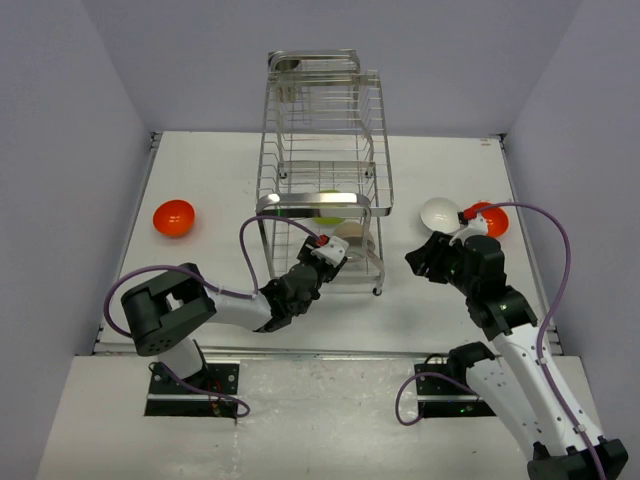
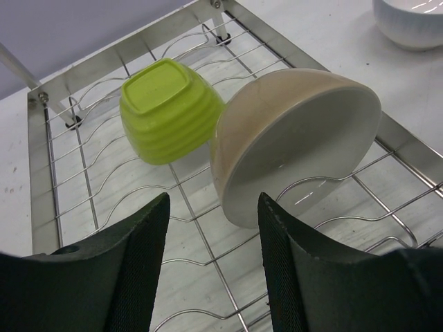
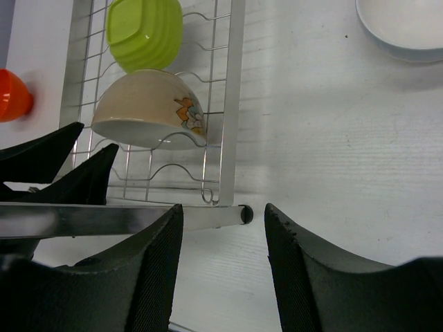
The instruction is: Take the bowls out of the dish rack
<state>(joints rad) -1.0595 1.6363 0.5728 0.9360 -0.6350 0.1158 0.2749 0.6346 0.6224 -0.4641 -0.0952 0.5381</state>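
The bowls look partly unloaded. One orange bowl (image 1: 173,217) sits on the table (image 1: 215,170) left of the dish rack (image 1: 375,140), and a white bowl (image 1: 440,213) and a second orange bowl (image 1: 492,220) sit close together on its right. The beige bowl (image 2: 291,138) and the lime-green bowl (image 2: 169,111) lie in the rack's lowest tier. The beige one is tipped on its side with its mouth facing the left gripper (image 2: 211,207); the green one leans just beside it, base showing. The left gripper's fingers (image 2: 138,256) stand wide apart and empty, just short of the beige rim, so the step in hand appears to be taking that bowl. A sound grip would put one finger inside the mouth and the other on the outer wall, pinching the near rim clear of the wavy wires. The bowl should then be raised a little and drawn out low under the upper tier without nudging the green one. The right gripper (image 3: 221,214) hovers over the table beside the rack, its fingers parted and holding nothing.
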